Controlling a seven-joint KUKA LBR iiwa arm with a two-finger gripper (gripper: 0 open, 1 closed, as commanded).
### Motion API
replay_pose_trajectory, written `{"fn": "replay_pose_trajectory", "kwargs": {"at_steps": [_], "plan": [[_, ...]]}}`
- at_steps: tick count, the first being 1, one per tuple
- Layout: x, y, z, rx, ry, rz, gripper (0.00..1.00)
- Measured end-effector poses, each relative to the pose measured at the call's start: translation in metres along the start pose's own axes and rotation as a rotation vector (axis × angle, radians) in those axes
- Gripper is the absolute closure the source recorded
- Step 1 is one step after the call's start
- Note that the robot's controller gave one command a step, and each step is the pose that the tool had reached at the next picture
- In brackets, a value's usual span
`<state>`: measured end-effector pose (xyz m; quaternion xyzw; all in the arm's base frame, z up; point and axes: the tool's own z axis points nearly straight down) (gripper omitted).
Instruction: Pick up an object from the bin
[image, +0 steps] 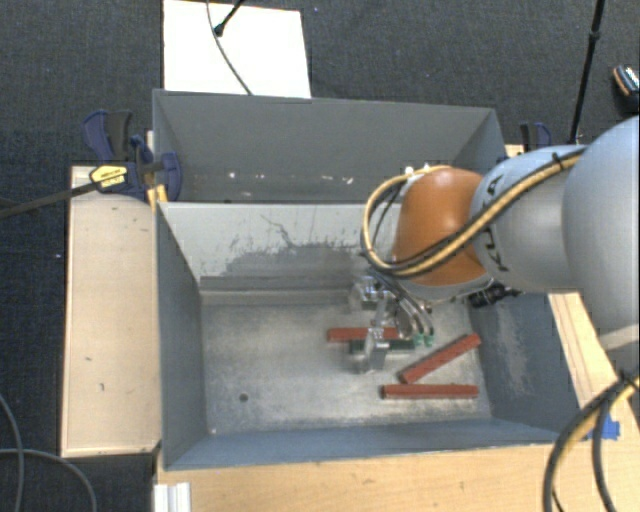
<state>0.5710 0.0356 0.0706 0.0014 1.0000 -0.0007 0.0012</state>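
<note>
The big silver robot arm (570, 215) comes in over the grey metal bin (250, 400). It has a round orange cover (440, 225) on its wrist, and black and yellow cables (372, 222) loop around that cover.

The small silver metal gripper (372, 350) hangs under the orange cover. It is low down, close to the bin floor.

A short, flat, red-brown stick (343, 335) lies on the floor right at the gripper. One end pokes out on the gripper's left side. The other end goes in behind the metal parts, so part of the stick is hidden. I cannot tell if the gripper is touching this stick. I also cannot tell if the gripper is released or clenched, because its metal parts hide that.

A small green piece (424, 340) peeks out just to the right of the gripper.

A longer red-brown stick (442, 359) lies a bit further right of the gripper, and it is tilted with its right end up.

Another red-brown stick (430, 392) lies flat, below and to the right of the gripper, close under the tilted one.

To the left of the gripper, the bin floor is bare grey metal.
</note>
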Motion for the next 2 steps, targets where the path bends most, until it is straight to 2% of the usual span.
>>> {"fn": "replay_pose_trajectory", "kwargs": {"at_steps": [1,2], "plan": [[0.0,0.003,-0.001,-0.002,0.0,-0.003,1.0],[-0.001,-0.011,-0.217,-0.002,-0.009,0.031,1.0]]}}
